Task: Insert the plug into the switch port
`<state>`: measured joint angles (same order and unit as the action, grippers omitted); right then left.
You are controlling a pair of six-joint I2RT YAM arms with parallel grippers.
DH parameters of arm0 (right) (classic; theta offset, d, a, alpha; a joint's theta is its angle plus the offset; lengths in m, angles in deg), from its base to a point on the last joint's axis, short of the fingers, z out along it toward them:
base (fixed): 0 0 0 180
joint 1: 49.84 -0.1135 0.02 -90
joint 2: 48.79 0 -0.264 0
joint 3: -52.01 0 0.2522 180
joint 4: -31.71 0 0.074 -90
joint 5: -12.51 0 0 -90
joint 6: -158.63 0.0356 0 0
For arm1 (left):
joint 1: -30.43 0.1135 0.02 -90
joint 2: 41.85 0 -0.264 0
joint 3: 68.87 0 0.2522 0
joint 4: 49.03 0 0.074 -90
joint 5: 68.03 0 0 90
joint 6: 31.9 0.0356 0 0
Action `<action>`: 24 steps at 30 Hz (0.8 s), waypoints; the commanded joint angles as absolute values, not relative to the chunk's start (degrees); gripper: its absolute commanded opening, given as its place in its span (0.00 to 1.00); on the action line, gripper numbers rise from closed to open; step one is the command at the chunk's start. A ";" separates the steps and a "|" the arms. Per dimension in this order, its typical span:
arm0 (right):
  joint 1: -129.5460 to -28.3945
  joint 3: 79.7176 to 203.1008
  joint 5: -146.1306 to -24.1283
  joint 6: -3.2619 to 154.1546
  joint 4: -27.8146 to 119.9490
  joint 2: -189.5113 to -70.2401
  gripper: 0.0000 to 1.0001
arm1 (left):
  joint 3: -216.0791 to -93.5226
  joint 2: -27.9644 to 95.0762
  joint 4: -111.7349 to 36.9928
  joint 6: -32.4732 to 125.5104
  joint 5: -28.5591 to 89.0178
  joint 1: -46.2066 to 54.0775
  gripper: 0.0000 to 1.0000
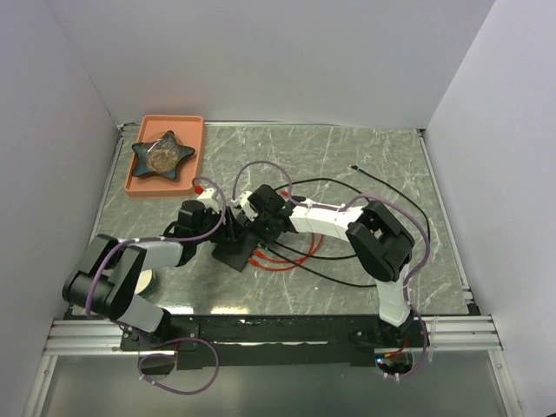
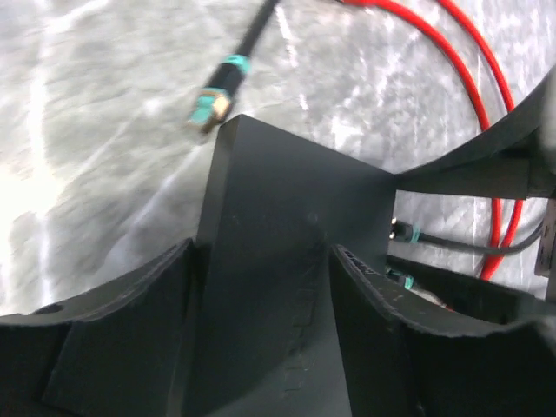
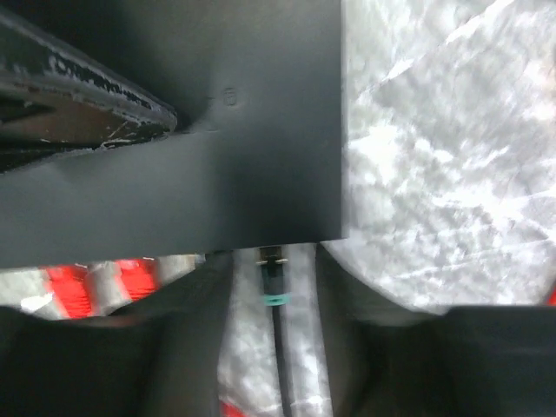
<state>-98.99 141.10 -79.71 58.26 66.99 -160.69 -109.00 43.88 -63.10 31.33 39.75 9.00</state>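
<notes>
On the table [image 1: 391,156], the plug [image 3: 274,280] sits nose-first against the edge of the switch [image 3: 261,130], its cable running straight back between the spread fingers of the right gripper [image 3: 270,261], touching neither; whether the left gripper [image 2: 261,252], straddling the switch, pinches it cannot be told.

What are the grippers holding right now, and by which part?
Right gripper holds nothing: its jaws stand clear of the plug. Left gripper flanks the switch by its sides; grip unclear.
</notes>
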 commanded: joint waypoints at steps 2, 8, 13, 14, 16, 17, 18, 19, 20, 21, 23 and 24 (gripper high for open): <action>-100.82 143.38 -78.03 60.98 54.08 -159.89 0.67 | -108.39 35.33 -60.85 24.53 38.16 8.55 0.71; -100.82 143.47 -72.92 62.04 55.58 -158.75 0.86 | -106.45 23.99 -52.42 19.43 22.15 8.81 0.83; -100.91 142.68 -71.34 62.92 55.76 -156.38 0.97 | -105.13 14.41 -47.76 17.06 16.53 9.08 0.91; -100.82 142.51 -71.34 63.09 55.67 -155.85 0.99 | -104.87 13.01 -46.53 16.97 15.30 9.08 0.93; -100.91 141.72 -71.08 63.80 55.49 -153.66 0.99 | -104.52 8.62 -45.12 16.70 14.41 9.08 0.94; -100.91 141.28 -71.07 64.15 55.32 -152.69 0.99 | -103.91 6.95 -44.24 16.61 13.80 9.08 0.96; -100.82 140.49 -71.16 64.67 55.32 -150.51 0.99 | -103.64 3.62 -43.88 16.53 12.84 9.08 0.97; -100.91 139.87 -71.25 64.85 54.88 -149.35 0.99 | -103.29 1.76 -43.36 16.53 12.31 9.08 0.97; -100.91 139.34 -71.68 65.03 54.62 -148.12 0.99 | -102.85 0.09 -42.74 16.44 11.78 9.08 0.98; -100.82 138.38 -71.60 65.64 54.53 -145.59 0.99 | -102.59 -3.41 -41.61 16.53 10.73 9.08 0.99; -100.91 137.24 -72.30 66.52 54.35 -143.03 0.99 | -102.23 -6.76 -40.20 16.61 9.84 9.16 0.96; -100.91 136.19 -72.22 66.87 54.35 -140.49 0.99 | -102.23 -9.57 -38.62 17.05 9.40 9.17 0.96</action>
<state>-100.34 138.24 -72.45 64.32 58.05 -149.57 -102.82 -2.67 -42.95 17.72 13.50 9.14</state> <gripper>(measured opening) 0.993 0.973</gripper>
